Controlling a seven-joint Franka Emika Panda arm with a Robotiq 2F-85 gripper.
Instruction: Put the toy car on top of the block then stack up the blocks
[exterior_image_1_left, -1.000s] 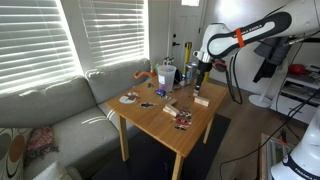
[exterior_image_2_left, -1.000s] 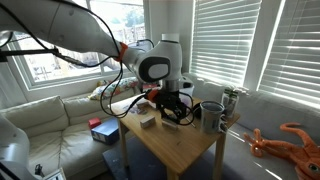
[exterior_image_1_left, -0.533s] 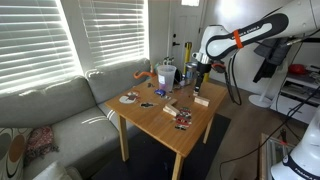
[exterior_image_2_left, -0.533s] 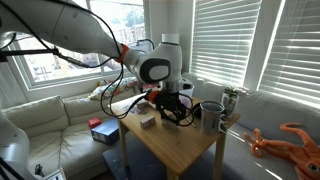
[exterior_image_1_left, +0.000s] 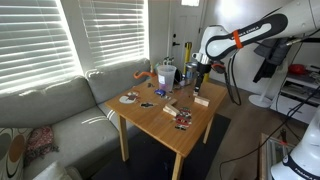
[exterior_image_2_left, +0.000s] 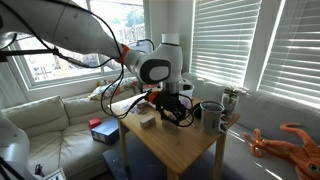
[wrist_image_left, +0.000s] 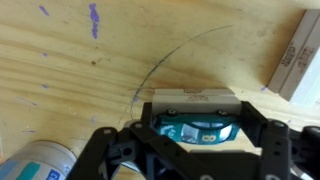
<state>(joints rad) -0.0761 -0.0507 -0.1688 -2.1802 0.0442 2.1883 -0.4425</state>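
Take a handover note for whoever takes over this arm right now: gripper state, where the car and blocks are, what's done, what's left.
Gripper: shut on the teal toy car, low over the table.
Blocks: a pale block sits right against the car in the wrist view; I cannot tell if the car rests on it. A second block lies flat at the right edge, apart.
Done: the car is in the gripper.
Left: confirm the car is on the block, release it, then stack the blocks.
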